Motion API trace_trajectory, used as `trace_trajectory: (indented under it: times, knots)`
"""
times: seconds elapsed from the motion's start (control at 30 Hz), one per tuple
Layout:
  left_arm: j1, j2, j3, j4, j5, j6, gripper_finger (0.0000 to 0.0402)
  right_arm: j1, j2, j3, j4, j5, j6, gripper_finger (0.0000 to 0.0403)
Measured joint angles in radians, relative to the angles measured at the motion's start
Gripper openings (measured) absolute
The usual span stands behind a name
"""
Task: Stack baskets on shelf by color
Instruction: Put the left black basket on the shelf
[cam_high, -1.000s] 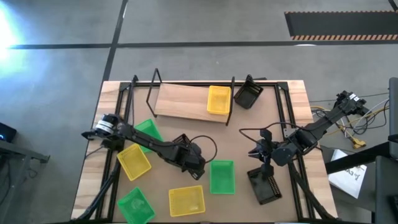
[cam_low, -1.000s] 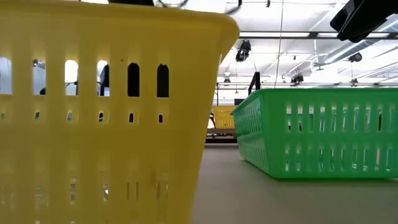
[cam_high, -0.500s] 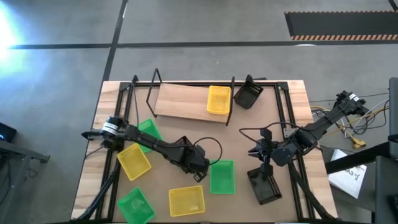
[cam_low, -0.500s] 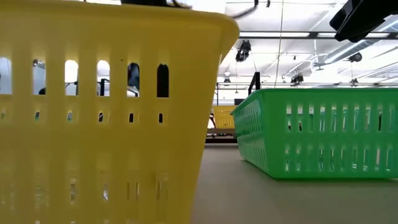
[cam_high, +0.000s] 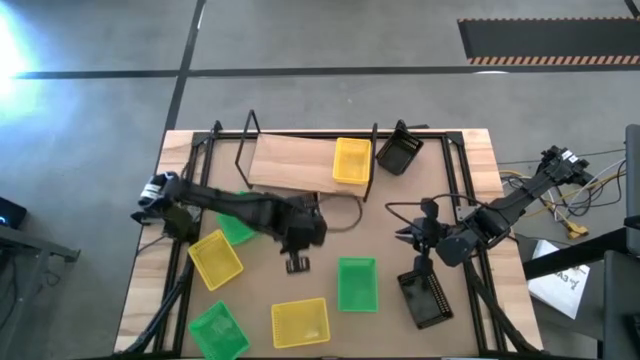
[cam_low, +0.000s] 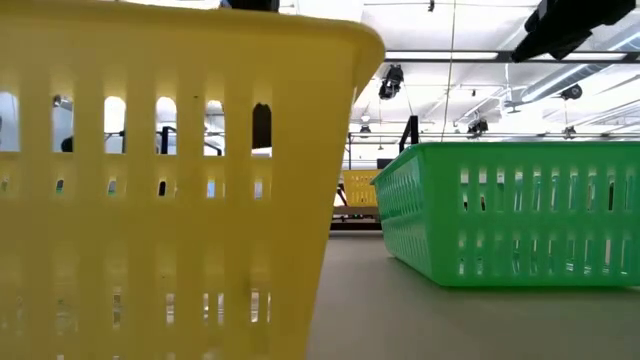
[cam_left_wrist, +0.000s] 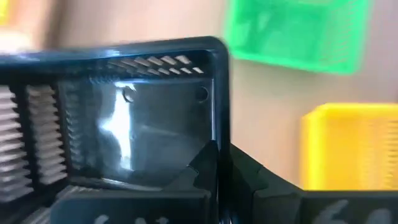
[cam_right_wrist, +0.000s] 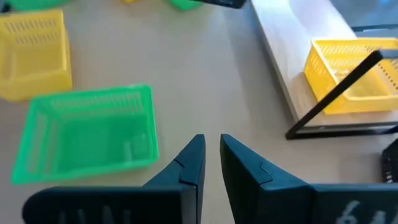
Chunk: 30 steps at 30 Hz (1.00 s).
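My left gripper (cam_left_wrist: 222, 165) is shut on a black basket (cam_left_wrist: 143, 124) and holds it above the middle of the table; in the high view the arm's end (cam_high: 300, 228) covers that basket. On the shelf (cam_high: 290, 165) at the far edge sits one yellow basket (cam_high: 351, 160). My right gripper (cam_right_wrist: 211, 149) hangs over the table's right side (cam_high: 412, 240). Its fingers are a narrow gap apart with nothing between them. It is beside a green basket (cam_high: 357, 283) and another black basket (cam_high: 425, 298). My left gripper pinches one side wall of the black basket at its rim (cam_left_wrist: 217, 118), with one finger inside the basket and one outside. The fingers come steeply from above. The basket hangs clear of the table, its open side turned toward the wrist camera.
Loose on the table lie two yellow baskets (cam_high: 215, 258) (cam_high: 300, 322) and three green ones (cam_high: 218, 332) (cam_high: 238, 222), one of the latter partly under my left arm. A third black basket (cam_high: 400, 152) stands by the shelf's right end. Black wire uprights (cam_high: 245, 145) frame the shelf.
My left gripper has risen from the table's middle and gone toward the far edge and the shelf, and its wrist has rolled. The black basket has come up with it, lifted clear of the table.
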Motion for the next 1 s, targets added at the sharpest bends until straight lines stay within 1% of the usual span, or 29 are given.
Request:
trace_trajectory:
  times: [0.13,0.27,0.37,0.47,0.6,0.73,0.83,1.0]
  knots:
    - [0.119,-0.017,-0.043,-0.07,-0.003,0.199,0.0,-0.005,0.0,0.0,0.069,0.02,0.0,0.0043]
    - [0.241,-0.031,-0.115,-0.063,-0.026,0.408,0.0,-0.01,0.009,0.0,0.153,0.028,0.009,0.0043]
    - [0.324,-0.041,-0.174,-0.062,-0.028,0.544,0.0,-0.014,0.021,0.001,0.201,0.055,0.081,0.0043]
    - [0.399,-0.045,-0.239,-0.058,-0.041,0.646,0.0,-0.015,0.039,0.005,0.228,0.092,0.168,0.0043]
    - [0.488,-0.049,-0.315,-0.051,-0.067,0.753,0.0,-0.015,0.083,0.029,0.228,0.129,0.241,0.0043]
    - [0.556,-0.05,-0.379,-0.006,-0.07,0.818,0.0,-0.022,0.145,0.074,0.226,0.133,0.244,0.0043]
    - [0.587,-0.052,-0.402,0.007,-0.078,0.853,0.0,-0.032,0.203,0.119,0.225,0.137,0.241,0.0043]
    - [0.627,-0.052,-0.411,0.011,-0.079,0.864,0.0,-0.06,0.306,0.203,0.216,0.166,0.226,0.0043]
